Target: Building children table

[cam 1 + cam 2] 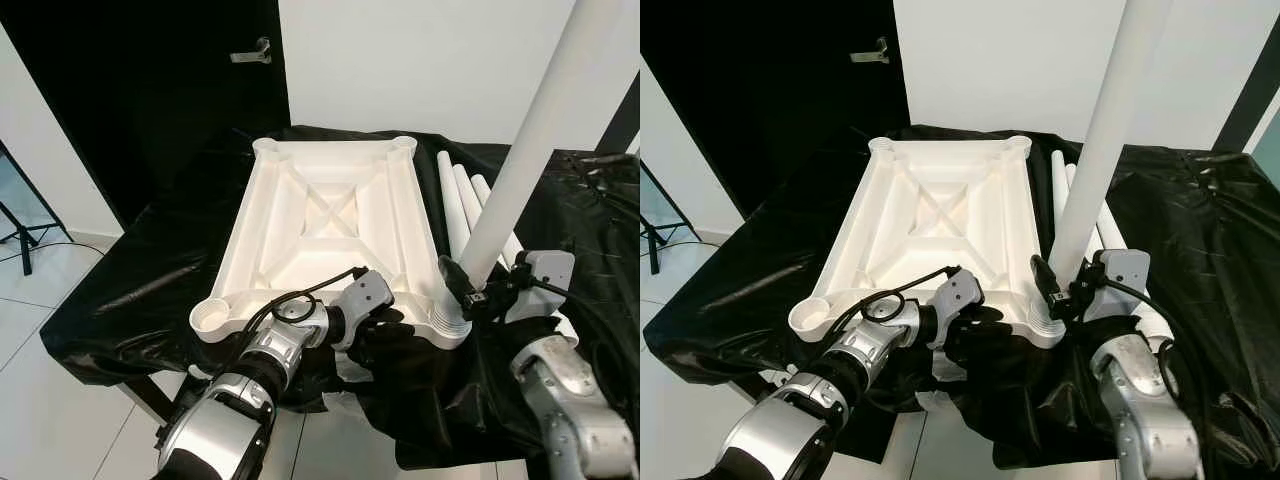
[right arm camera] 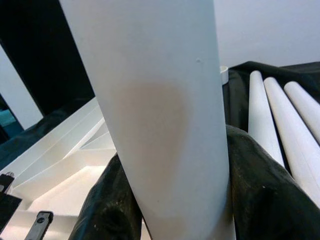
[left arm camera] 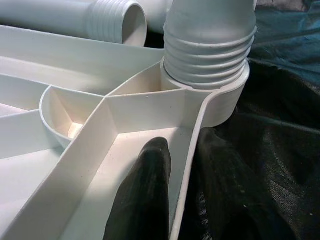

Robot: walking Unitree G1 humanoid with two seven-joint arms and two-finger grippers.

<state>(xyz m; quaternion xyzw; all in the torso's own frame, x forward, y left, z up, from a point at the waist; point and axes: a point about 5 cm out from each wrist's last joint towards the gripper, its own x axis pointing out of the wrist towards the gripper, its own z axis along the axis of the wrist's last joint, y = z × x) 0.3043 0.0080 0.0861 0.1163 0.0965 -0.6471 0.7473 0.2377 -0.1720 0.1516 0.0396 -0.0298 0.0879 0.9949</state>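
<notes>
A white plastic tabletop (image 1: 325, 235) is laid upside down on a work surface draped in black sheeting (image 1: 140, 270), its ribbed underside and four corner sockets facing up. In the head views, the near right corner socket (image 1: 452, 325), at about 5 o'clock on the tabletop, is seen to hold a long white table leg (image 1: 520, 150), which rises almost upright with a slight lean toward 1 o'clock. The threaded end of the leg (image 3: 210, 45) is shown in the left wrist view seated in the socket, with several thread rings exposed above the rim.

The leg is clasped low down, just above the socket, by the right gripper (image 1: 470, 290); in the right wrist view its black fingers (image 2: 260, 185) are pressed against both sides of the white tube. The near edge of the tabletop, at about 6 o'clock, is pinched by the left gripper (image 1: 385, 325), one finger (image 3: 142, 195) lying inside the rim wall and the other outside against the sheeting.

Three spare table legs (image 1: 465, 205) are laid side by side on the sheeting just beside the tabletop, at 3 o'clock. A black door with a metal handle (image 1: 252, 52) is seen behind, at 11 o'clock
</notes>
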